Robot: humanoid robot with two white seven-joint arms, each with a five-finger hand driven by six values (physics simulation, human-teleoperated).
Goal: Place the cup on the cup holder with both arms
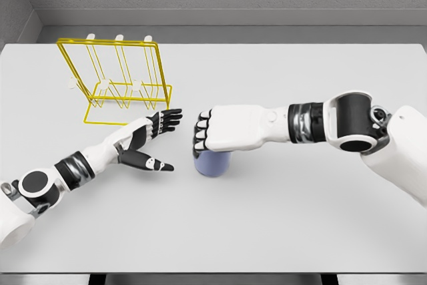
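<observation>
Lavender cup [212, 163] stands upright on the white surface [280, 218], near its middle, in front and right of the yellow wire holder [120, 81] and apart from it. The right hand [220, 130] lies over the cup's top, its fingers [201, 135] curled down around the rim, grasping it. The left hand [148, 139] rests just left of the cup, fingers spread and holding nothing, thumb pointing toward the cup.

Left hand [148, 139] spread; right hand [215, 131] curled downward.
</observation>
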